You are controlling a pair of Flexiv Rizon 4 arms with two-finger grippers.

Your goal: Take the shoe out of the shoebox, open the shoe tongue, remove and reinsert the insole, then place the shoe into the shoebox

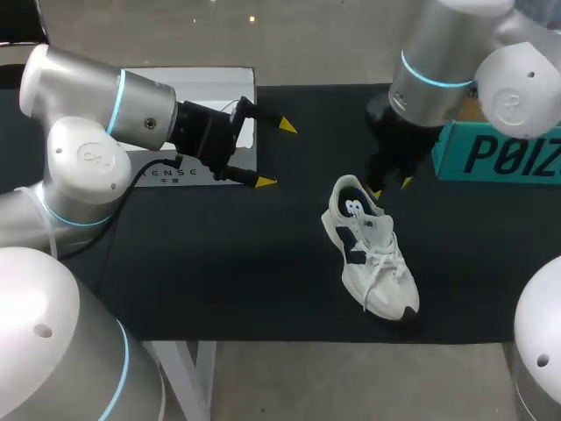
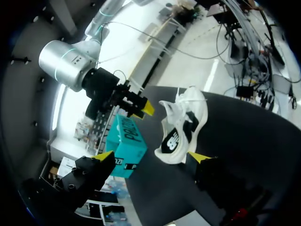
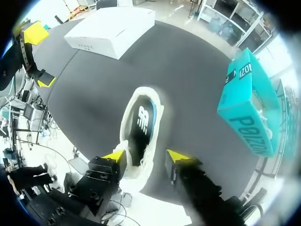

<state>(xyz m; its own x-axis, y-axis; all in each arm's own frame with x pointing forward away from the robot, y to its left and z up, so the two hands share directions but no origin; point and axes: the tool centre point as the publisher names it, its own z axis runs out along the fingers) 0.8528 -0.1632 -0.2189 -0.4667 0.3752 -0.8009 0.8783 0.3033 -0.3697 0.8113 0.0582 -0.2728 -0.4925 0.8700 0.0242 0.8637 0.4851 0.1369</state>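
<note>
While the white shoe sits upright on its sole out on the black surface, the right arm is plainly the nearer one. Its jaws hang open just above the heel end, gripping nothing. The shoe's long axis runs from the far side toward the robot, with the heel away and the toe toward the near edge, angled slightly right. The teal shoebox stands nearby on the right. The left arm is well apart beside a white box, jaws open and empty. I'd judge the next reach goes down into the collar.
</note>
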